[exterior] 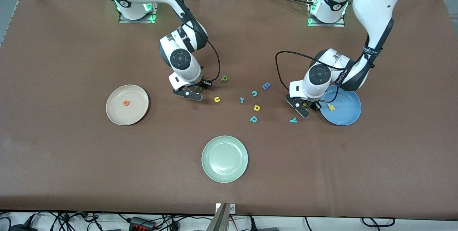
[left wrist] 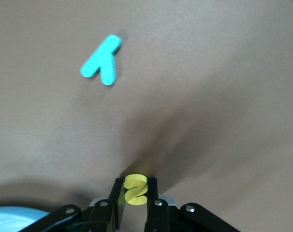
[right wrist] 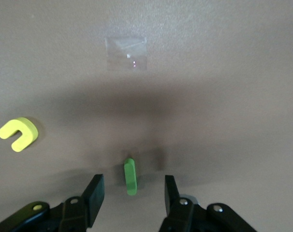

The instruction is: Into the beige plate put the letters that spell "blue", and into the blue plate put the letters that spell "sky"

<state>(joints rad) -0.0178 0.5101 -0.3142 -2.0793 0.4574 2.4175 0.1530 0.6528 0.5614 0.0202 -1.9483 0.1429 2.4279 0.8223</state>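
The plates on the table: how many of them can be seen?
3. The beige plate lies toward the right arm's end, the blue plate toward the left arm's end, partly under that arm, and the pale green plate sits nearest the front camera.

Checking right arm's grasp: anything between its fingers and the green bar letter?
No. In the right wrist view the green bar letter lies between open fingers with bare table either side.

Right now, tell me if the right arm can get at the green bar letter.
Probably yes. The right gripper sits low over the table beside the yellow u, its fingers apart on either side of the green bar letter, with nothing between them and the letter. The fingers have only to shut on it.
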